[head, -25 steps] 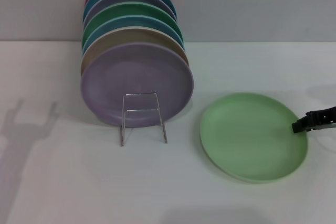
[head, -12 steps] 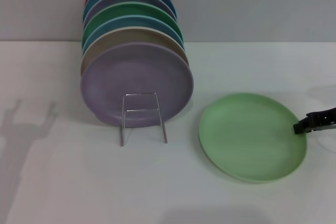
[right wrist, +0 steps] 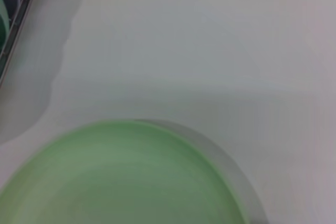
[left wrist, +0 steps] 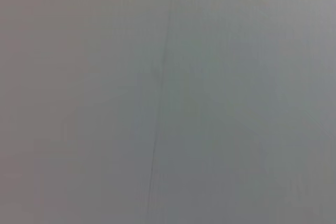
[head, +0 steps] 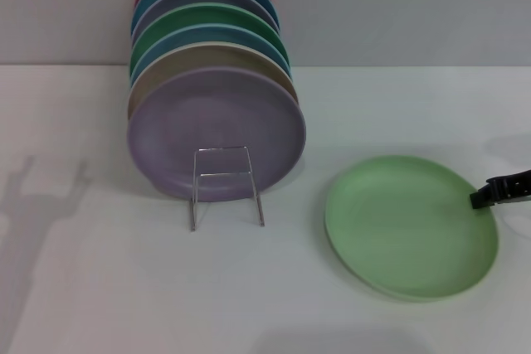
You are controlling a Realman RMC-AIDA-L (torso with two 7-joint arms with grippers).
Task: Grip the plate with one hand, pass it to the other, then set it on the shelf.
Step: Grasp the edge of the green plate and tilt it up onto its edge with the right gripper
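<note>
The light mint-green plate (head: pixel 411 225) lies low over the white table at the right, in front of the rack. It fills the near part of the right wrist view (right wrist: pixel 121 177). My right gripper (head: pixel 485 196), black, reaches in from the right edge and is shut on the plate's right rim. The silver wire shelf (head: pixel 224 184) stands left of the plate, with its squared front loop bare. My left gripper is out of view; only its shadow (head: pixel 41 196) falls on the table at the far left. The left wrist view shows only a plain grey surface.
Several coloured plates stand on edge in a row behind the wire loop, a lilac plate (head: pixel 216 130) at the front and a darker green plate (head: pixel 216 18) farther back. A grey wall (head: pixel 398 6) closes the back. The row's edge shows in the right wrist view (right wrist: pixel 10 19).
The mint-green plate has shifted a little to the right and toward me together with the right gripper. The rack and the standing plates have not moved.
</note>
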